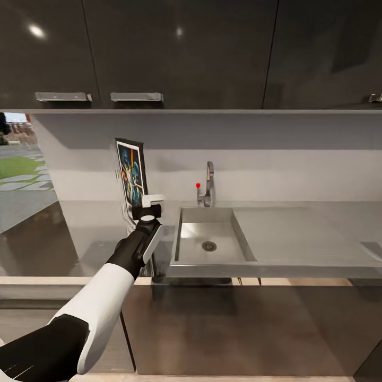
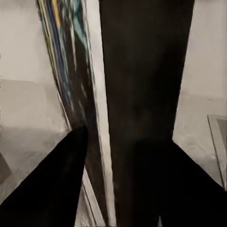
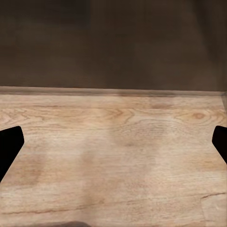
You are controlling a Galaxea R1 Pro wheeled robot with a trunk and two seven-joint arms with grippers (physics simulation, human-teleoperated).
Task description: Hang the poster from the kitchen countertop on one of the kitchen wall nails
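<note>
Head view: we see the left arm reaching over the countertop (image 1: 297,233), its gripper (image 1: 148,208) at the lower edge of the poster (image 1: 132,171). We note that the poster stands upright, turned at an angle to us, just left of the sink (image 1: 209,239) and tap (image 1: 208,185), in front of the light-grey wall (image 1: 276,154). It is a portrait rectangle with a thin black frame, a white border and bright figures on dark blue. Left wrist view: we see the poster (image 2: 78,85) running between the two dark fingers (image 2: 52,189), its streaked colours and white edge beside the broad black side of its frame; the jaws pinch it. Dark cabinets (image 1: 180,48) with metal handles (image 1: 137,97) hang above. Right wrist view: we see only the two black fingertips (image 3: 8,146) of the right gripper (image 3: 113,151) at opposite edges, spread wide over a pale wooden floor (image 3: 118,156) below a dark panel (image 3: 113,42).
</note>
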